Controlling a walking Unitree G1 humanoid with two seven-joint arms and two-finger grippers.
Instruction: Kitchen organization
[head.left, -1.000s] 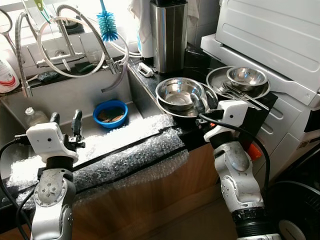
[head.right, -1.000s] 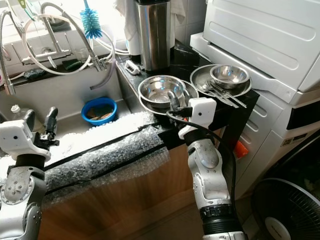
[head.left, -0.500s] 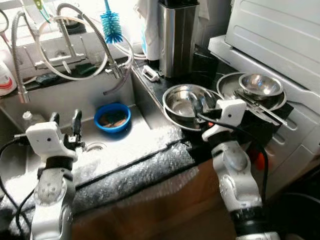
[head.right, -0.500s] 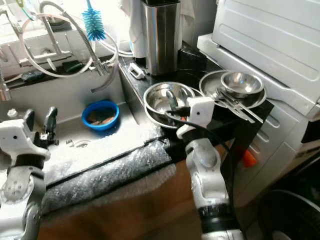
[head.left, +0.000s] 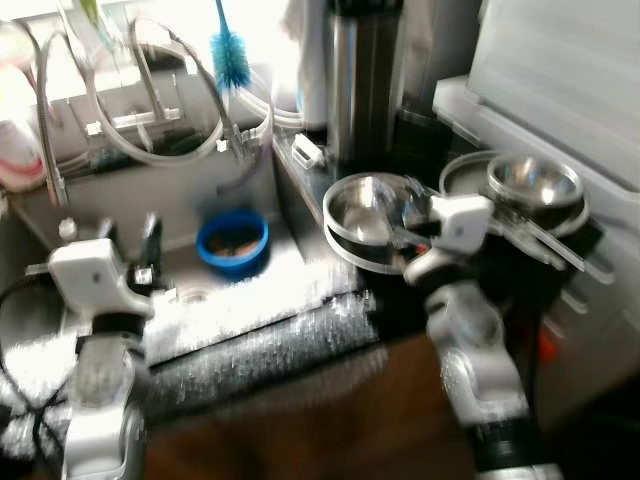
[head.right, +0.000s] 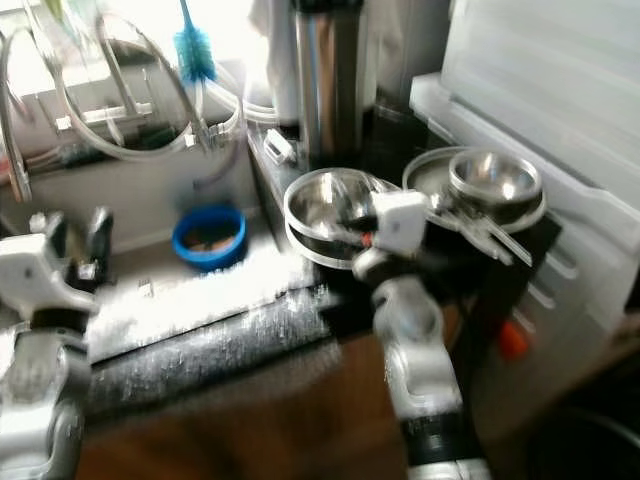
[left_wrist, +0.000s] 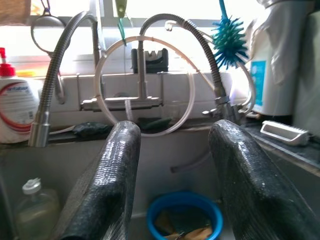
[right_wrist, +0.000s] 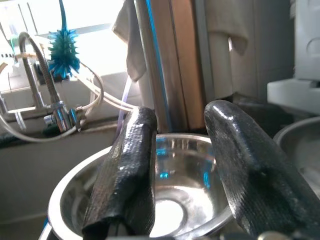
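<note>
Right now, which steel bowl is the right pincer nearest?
The larger steel bowl beside the sink; the open right pincer hangs over it. The smaller bowl sits farther right on a plate.

Steel bowl (head.left: 367, 205) upright on counter, empty

A black counter (head.left: 405, 140) bears a steel bowl (head.left: 368, 205), a plate (head.right: 470, 200) and a steel canister (head.left: 362, 80)
</note>
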